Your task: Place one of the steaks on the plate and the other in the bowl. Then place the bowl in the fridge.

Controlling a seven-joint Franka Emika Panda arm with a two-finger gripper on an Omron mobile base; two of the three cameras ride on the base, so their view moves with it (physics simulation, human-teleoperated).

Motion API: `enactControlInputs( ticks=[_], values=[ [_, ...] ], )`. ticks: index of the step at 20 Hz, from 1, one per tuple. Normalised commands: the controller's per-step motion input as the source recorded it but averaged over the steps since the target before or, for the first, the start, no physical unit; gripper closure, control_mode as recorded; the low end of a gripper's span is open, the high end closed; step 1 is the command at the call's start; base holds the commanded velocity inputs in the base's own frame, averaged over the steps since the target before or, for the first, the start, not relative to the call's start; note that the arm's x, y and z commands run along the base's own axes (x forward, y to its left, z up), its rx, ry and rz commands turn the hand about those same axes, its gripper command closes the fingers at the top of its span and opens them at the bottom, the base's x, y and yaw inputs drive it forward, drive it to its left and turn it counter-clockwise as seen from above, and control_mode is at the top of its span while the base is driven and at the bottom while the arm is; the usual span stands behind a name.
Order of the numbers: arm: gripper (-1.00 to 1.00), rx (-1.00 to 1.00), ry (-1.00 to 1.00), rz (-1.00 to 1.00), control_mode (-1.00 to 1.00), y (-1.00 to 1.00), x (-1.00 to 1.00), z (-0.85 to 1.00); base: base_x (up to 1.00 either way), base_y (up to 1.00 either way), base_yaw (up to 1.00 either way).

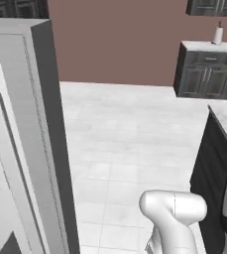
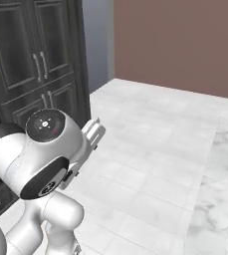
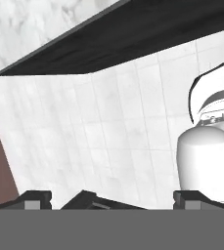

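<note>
With its tips apart & nothing between them, pincer [image 3: 111, 197] faces bare floor tiles [image 3: 108, 132], dark worktop [image 3: 133, 34] edge beyond; prob. in transit, empty.

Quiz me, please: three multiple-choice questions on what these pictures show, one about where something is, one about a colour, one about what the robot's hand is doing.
1. Where does the small white upright thing stand?
A. on a stool
B. on the pale counter over the dark cabinets
C. on a window sill

2. What colour is the far wall?
A. green
B. reddish brown
C. blue

3. How is the gripper?
A. shut on a steak
B. shut on a bowl
C. open, with nothing between its tips

Answers:
1 B: in the left base view it stands on that countertop at the far right.
2 B: both base views show the wall in that colour.
3 C: the hand view shows the two dark tips far apart, with bare floor tiles beyond.
</note>
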Motion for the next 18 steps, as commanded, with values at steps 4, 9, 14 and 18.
enactControlInputs(
  ticks=[4, 9, 14, 18],
  values=[
    [-1.0, 0.0, 0.0, 0.0, 1.0, 0.0, 0.0, 0.0, 1.0, -0.07, 0.14],
    [-1.0, 0.0, 0.0, 0.0, 1.0, 0.0, 0.0, 0.0, 1.0, -0.25, 0.0],
    [-1.0, 0.0, 0.0, 0.0, 1.0, 0.0, 0.0, 0.0, 1.0, -0.35, -0.1],
    [-1.0, 0.0, 0.0, 0.0, 1.0, 0.0, 0.0, 0.0, 1.0, -0.31, -0.29]
  ],
)
